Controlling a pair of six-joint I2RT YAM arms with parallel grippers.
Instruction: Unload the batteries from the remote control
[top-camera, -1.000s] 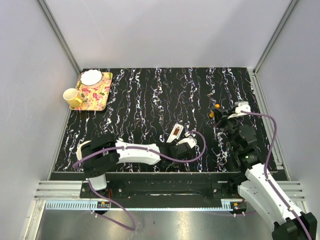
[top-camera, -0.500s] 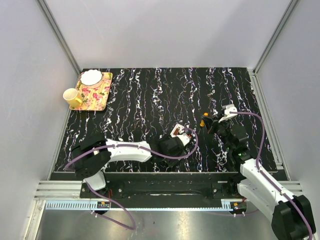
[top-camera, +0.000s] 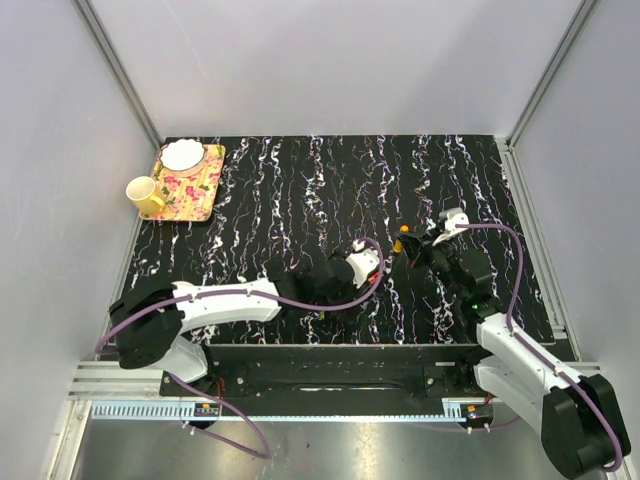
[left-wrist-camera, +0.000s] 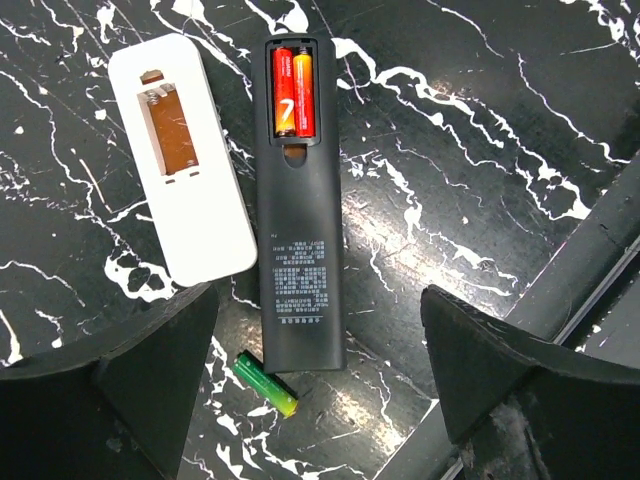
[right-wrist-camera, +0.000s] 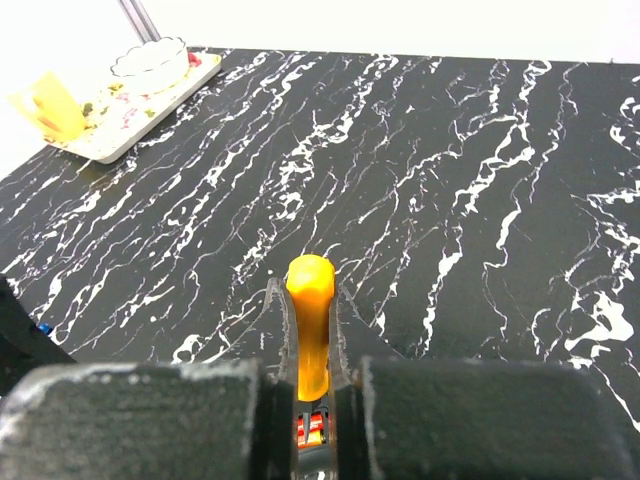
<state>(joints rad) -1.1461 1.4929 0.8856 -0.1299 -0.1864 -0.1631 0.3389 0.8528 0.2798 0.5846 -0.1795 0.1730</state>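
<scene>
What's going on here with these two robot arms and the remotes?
The robot's left hand hangs open above a black remote that has two batteries in its open compartment; the job is to get them out. The white remote beside it is empty, and a green battery lies loose on the table. The right hand grips a small orange piece; I cannot tell what it is.

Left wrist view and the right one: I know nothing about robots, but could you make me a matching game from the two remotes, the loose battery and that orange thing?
Things:
1. black remote
2. white remote
3. green battery
4. orange tool

States:
a. clamped in the right gripper
b. battery bay empty
c. lying loose on the table
d. red and orange batteries inside

Pairs: 1-d, 2-b, 3-c, 4-a.
</scene>
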